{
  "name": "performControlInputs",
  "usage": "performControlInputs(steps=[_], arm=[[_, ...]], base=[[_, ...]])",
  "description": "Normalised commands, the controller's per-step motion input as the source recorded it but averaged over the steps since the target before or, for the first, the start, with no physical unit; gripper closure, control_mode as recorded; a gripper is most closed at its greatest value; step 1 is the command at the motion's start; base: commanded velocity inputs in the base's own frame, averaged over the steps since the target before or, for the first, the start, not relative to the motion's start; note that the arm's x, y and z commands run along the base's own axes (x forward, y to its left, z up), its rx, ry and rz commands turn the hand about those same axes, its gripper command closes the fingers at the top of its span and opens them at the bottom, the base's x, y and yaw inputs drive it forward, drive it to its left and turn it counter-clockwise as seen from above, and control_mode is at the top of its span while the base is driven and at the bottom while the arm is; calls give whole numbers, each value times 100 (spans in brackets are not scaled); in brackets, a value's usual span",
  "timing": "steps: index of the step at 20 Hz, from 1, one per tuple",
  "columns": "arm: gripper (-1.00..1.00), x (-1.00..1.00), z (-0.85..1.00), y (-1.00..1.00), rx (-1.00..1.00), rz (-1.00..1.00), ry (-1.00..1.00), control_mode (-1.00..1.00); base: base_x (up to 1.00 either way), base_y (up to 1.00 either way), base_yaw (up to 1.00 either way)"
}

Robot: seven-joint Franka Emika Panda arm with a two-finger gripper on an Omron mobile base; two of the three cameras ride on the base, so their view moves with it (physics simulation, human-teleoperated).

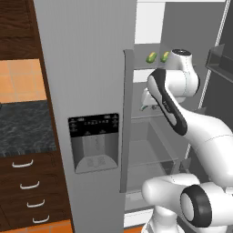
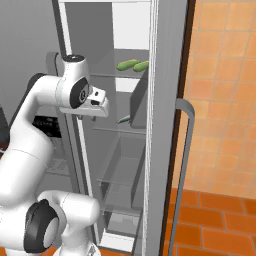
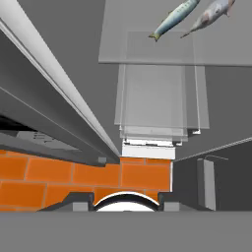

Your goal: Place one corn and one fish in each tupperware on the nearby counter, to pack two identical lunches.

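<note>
The open fridge [image 1: 86, 91] stands around the pincer [image 2: 100, 107], which reaches in at middle-shelf height; whether it is open or holding anything cannot be told. Off to its left lies the black worktop [image 1: 25, 127] above brown drawers. Two corn cobs [image 1: 157, 57] sit on the shelf above the pincer. In the hand view, two fish [image 3: 174, 18] lie side by side on a glass shelf ahead of it.
</note>
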Motion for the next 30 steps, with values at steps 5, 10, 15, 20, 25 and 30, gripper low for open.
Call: performControlInputs(steps=[5,10,15,20,25,30], arm=[[-100,-4,-6,-3,0,-4,-7,-100],[-100,-24,-15,-51,3,-10,-15,-100],[-100,0,-38,-19,-1,-10,-8,-100],[-100,7,-34,-5,-2,-12,-12,-100],[-100,28,-18,-3,0,-6,-4,-100],[-100,36,-13,-24,0,-6,0,-100]], base=[[0,0,0],[0,0,0],[0,0,0],[0,0,0],[0,0,0],[0,0,0]])
